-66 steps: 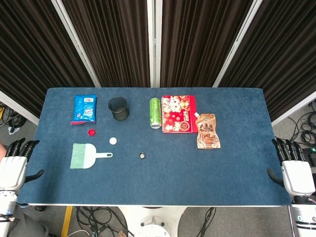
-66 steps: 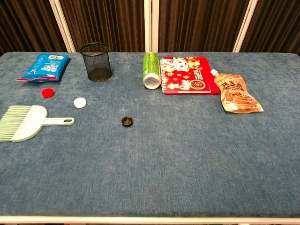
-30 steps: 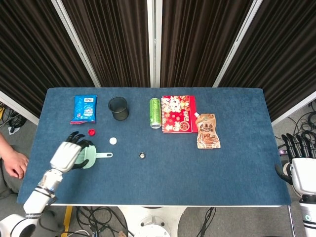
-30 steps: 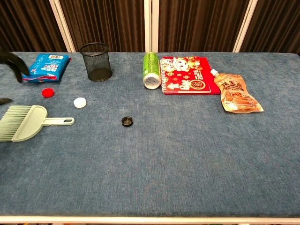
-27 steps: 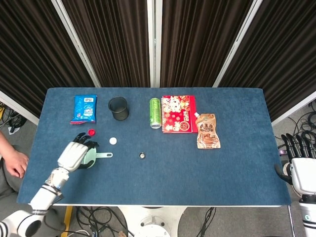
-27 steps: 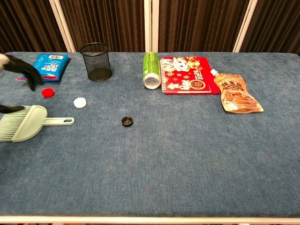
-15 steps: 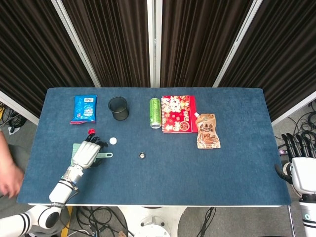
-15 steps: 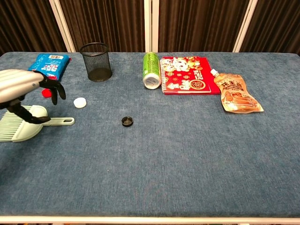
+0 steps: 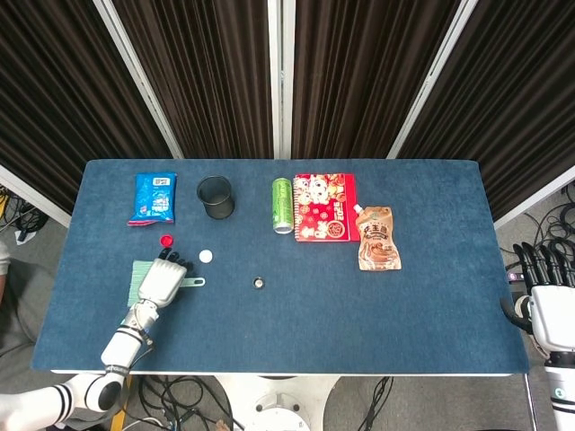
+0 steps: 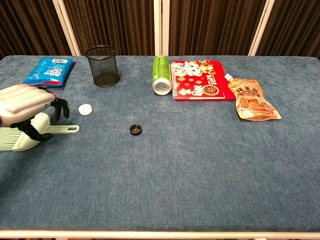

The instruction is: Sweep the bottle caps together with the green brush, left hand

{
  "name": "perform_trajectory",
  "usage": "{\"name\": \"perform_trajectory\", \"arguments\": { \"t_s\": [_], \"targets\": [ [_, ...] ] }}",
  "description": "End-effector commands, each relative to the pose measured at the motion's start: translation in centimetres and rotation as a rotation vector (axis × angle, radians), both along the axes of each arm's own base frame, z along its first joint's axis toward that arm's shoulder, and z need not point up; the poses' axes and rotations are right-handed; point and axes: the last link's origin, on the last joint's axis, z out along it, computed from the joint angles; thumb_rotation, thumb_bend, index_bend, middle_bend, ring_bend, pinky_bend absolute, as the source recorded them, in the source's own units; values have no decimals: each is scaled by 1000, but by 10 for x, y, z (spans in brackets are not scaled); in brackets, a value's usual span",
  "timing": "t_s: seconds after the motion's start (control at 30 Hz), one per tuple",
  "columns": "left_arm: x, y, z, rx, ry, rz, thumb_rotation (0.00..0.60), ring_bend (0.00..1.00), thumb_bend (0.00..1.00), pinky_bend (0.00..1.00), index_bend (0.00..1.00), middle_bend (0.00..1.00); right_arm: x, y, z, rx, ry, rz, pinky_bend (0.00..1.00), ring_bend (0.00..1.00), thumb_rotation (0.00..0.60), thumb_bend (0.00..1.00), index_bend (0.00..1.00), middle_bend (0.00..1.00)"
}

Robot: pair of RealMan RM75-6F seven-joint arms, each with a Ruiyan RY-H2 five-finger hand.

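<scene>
The green brush [image 9: 137, 280] lies flat at the table's front left, bristles to the left and its handle [image 10: 64, 129] pointing right. My left hand [image 9: 163, 277] is down at the brush where head meets handle, fingers [image 10: 60, 105] curved downward and closing around it. A red cap [image 9: 166, 240] lies just beyond the hand; the chest view hides it behind the hand. A white cap [image 10: 85, 108] sits to the right of the hand, and a black cap [image 10: 135, 129] lies further right. My right hand [image 9: 544, 301] stays off the table's right edge, fingers apart.
Along the back stand a blue snack packet [image 10: 49, 70], a black mesh cup [image 10: 102, 65], a green can [image 10: 160, 74] on its side, a red notebook [image 10: 196, 79] and a brown pouch [image 10: 252, 100]. Blue cloth covers the table [image 10: 200, 165].
My left hand came in from the left edge and moved right across the brush head, now sitting lower over the head and handle. Brush and caps have not moved.
</scene>
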Motion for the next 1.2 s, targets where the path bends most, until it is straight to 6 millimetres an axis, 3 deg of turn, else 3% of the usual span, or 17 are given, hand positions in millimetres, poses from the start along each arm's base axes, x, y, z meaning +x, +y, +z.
{"name": "perform_trajectory", "arguments": {
  "t_s": [0.03,0.7,0.87,1.03,1.2],
  "targets": [
    [-1,1,-2,-2,12,1,600,251,264,167,367,419,-1,1,1,-2,-1,-3,0,0,600,153,0,75],
    [-7,2,-10,-10,72,-16,600,279,268,174,407,450,-4,6,2,-11,-7,-15,0,0,600,153,0,75],
    [-5,1,-10,-1,52,-30,600,333,308,235,447,492,-5,6,2,-12,-8,-21,0,0,600,153,0,82],
    [-4,2,-7,8,-15,-79,600,393,374,358,512,548,-4,6,2,-13,-9,-16,0,0,600,153,0,85],
    [-5,10,9,32,-137,-123,600,434,420,461,526,574,-3,7,3,-16,-5,-15,0,0,600,153,0,85]
  ]
}}
